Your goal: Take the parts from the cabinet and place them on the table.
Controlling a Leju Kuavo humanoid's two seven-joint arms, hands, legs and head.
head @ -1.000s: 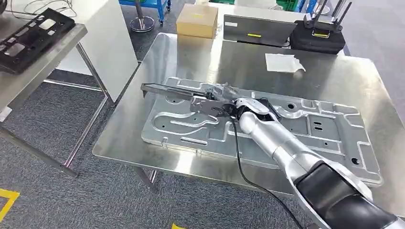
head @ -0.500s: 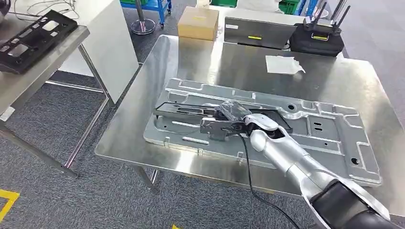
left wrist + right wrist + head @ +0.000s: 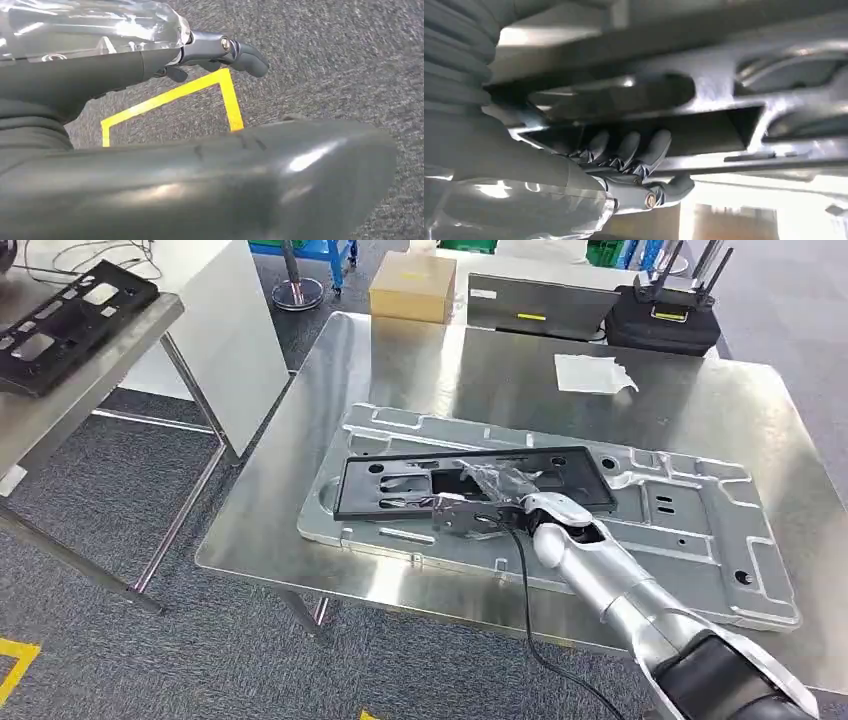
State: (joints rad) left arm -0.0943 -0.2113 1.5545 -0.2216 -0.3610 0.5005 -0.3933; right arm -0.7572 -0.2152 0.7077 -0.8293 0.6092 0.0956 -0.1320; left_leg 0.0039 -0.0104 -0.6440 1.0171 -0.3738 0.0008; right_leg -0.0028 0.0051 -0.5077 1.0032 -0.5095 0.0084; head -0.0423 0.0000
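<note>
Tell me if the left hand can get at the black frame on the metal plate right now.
Probably not. The left hand hangs low over grey carpet and yellow floor tape, away from the table. The right hand grips the black frame, which lies on the metal plate.

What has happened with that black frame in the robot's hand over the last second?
The right hand has tipped the black frame from standing on edge to lying nearly flat on the big metal panel, and has drawn back toward the table's near edge. Its fingers still hold the frame. The panel, steel table, cardboard box and white paper stayed put.
</note>
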